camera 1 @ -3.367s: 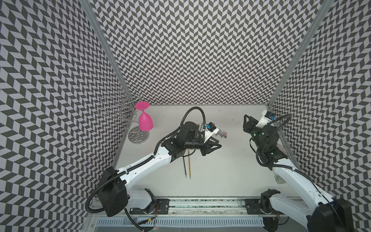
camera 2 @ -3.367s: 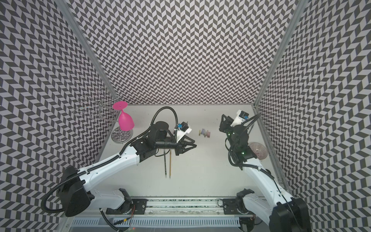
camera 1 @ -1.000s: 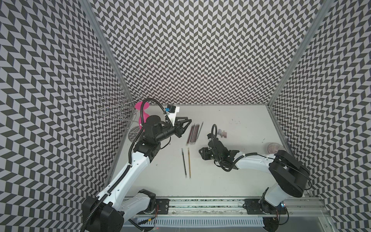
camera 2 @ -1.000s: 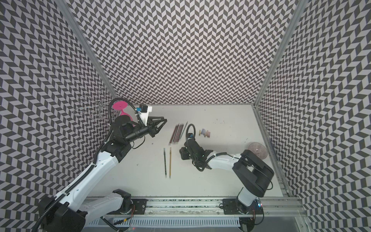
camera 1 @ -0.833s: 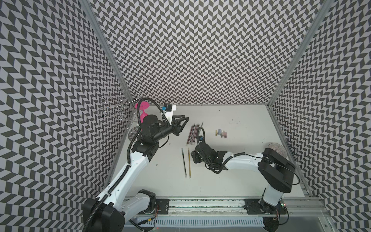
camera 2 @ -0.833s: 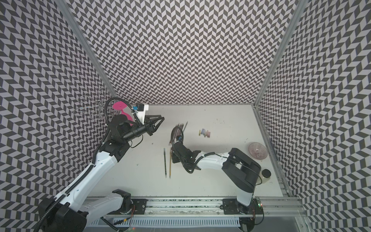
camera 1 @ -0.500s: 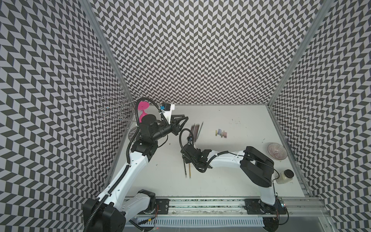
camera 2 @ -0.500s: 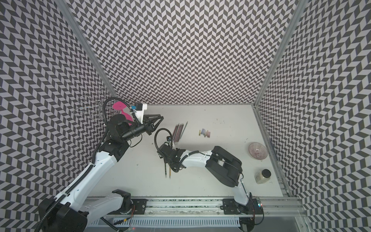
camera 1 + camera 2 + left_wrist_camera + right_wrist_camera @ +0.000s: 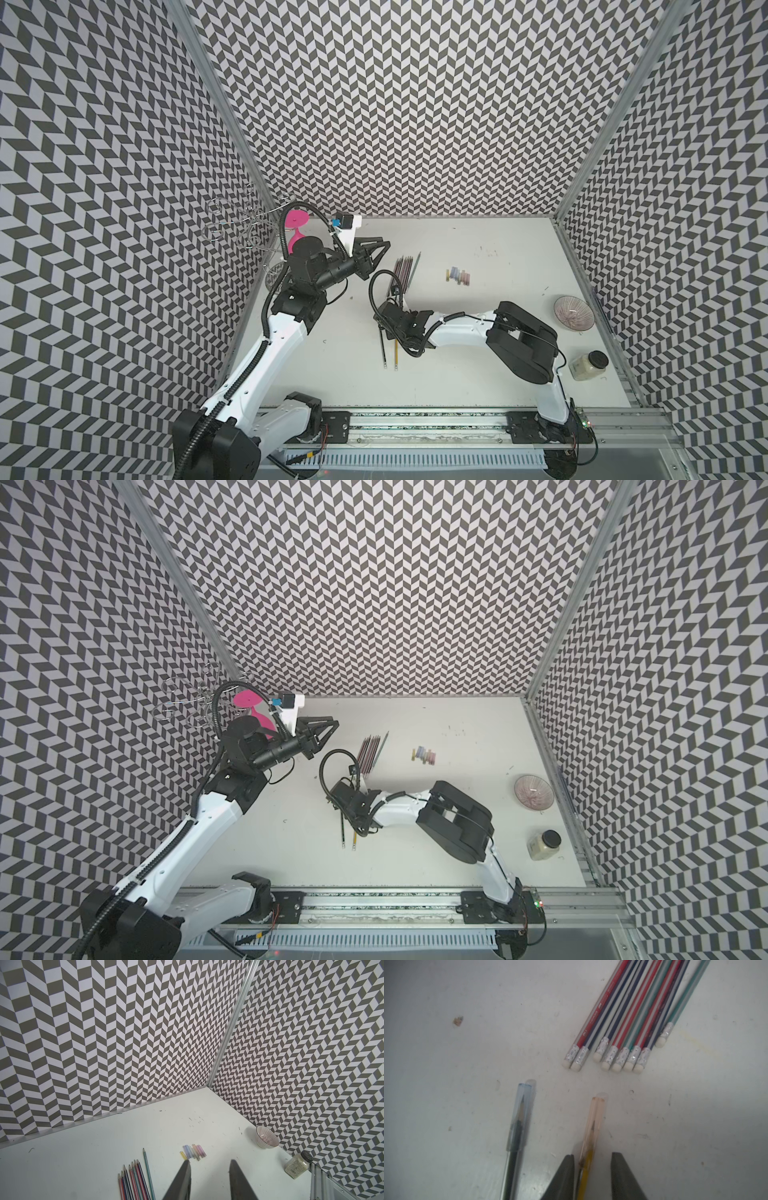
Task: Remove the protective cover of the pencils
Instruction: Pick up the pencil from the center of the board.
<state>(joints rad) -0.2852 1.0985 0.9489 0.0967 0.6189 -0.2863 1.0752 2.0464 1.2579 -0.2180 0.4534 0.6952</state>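
Straddling capped yellow pencil (image 9: 586, 1168) — right tool (image 9: 592, 1155), wrist-view only.

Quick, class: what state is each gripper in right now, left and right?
Left gripper: open, empty.
Right gripper: open, jaws either side of the yellow pencil, not clamped on it.

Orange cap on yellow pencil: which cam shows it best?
Right wrist view: orange cap close-up, translucent, lead tip visible inside, right hand straddling its base. In both top views the right arm hides it; only the yellow pencil pokes out. Left wrist view misses it.
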